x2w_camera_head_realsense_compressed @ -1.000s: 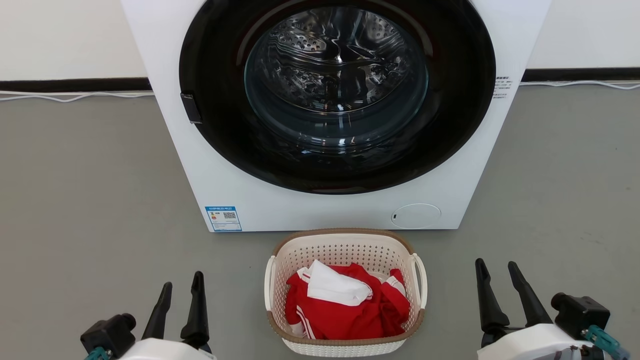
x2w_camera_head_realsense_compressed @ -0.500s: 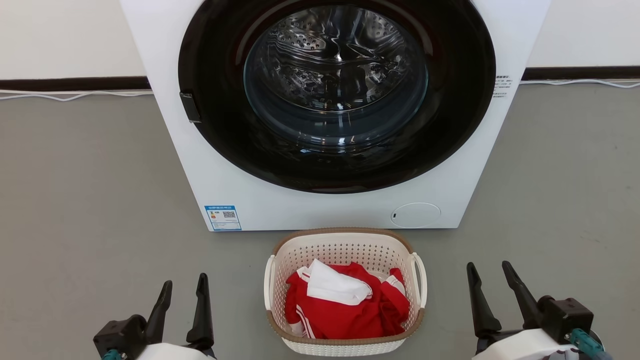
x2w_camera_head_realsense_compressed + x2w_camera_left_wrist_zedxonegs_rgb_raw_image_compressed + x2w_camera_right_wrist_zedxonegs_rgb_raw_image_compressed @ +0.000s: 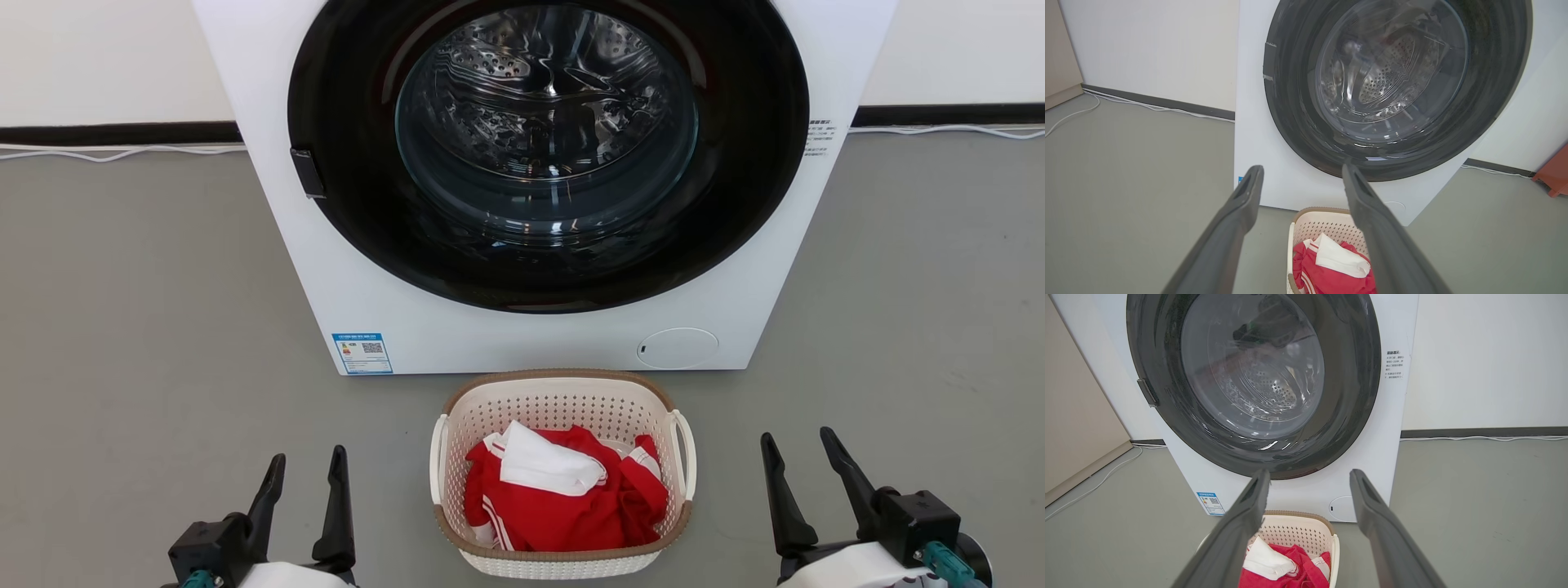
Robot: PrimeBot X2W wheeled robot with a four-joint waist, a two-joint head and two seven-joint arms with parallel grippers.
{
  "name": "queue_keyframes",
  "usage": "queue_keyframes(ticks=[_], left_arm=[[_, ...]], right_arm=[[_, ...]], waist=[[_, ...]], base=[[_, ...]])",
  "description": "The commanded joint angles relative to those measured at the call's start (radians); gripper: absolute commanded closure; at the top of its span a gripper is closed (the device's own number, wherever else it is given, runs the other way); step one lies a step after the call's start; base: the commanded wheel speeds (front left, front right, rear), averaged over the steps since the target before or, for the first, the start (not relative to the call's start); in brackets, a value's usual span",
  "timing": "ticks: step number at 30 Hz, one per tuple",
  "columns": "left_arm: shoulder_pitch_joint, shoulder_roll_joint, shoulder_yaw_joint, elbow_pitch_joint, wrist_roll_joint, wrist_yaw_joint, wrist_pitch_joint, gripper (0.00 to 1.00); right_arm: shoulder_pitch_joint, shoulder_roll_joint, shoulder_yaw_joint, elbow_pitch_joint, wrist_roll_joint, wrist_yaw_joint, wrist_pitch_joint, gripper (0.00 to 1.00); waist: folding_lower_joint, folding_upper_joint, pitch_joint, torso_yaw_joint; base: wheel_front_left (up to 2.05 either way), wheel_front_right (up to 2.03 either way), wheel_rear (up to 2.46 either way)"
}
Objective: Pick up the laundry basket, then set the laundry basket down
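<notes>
Cream plastic: the laundry basket (image 3: 563, 404) stands upright on the grey floor (image 3: 147, 327), just on the near side of the washing machine (image 3: 367, 278) and roughly centred on it. It has perforated walls, a brown woven-look rim and a white loop handle (image 3: 439, 457) on its left side, with another on its right.
Basket contents: a crumpled red garment (image 3: 571, 518) with white stripes covers the bottom, and a folded white cloth (image 3: 547, 467) lies on top of it, toward the far left.
Left gripper: the left gripper (image 3: 309, 454) is low at the near left, well apart from the basket, its fingers spread and holding nothing, pointing toward the far side.
Right gripper: the right gripper (image 3: 796, 434) is at the near right, also well apart from the basket, its fingers parted and holding nothing.
Left wrist view: the spread left gripper (image 3: 1302, 167) looks toward the machine, with the basket (image 3: 1314, 222) low between its fingers, partly behind the right-hand one.
Right wrist view: the right gripper (image 3: 1310, 471) is likewise agape, and the basket (image 3: 1298, 531) sits low between its fingers, toward the left-hand one.
Washing machine: its white front carries a large round dark-framed door (image 3: 735, 204). A perforated steel drum (image 3: 547, 106) shows through the glass. A blue label (image 3: 362, 354) sits at the lower left and a round cover (image 3: 678, 349) at the lower right.
Far side: a white cable (image 3: 122, 153) runs along the floor at the foot of a pale wall (image 3: 98, 57).
</notes>
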Motion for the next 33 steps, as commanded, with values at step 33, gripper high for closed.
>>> queue_keyframes(ticks=[33], left_arm=[[-0.215, 0.009, -0.078, 0.118, -0.041, 0.017, -0.014, 0.0]], right_arm=[[-0.226, -0.01, -0.01, 0.176, -0.011, 0.006, -0.014, 0.0]], waist=[[-0.0001, 0.0, 0.22, 0.003]], base=[[0.0, 0.0, 0.0]])
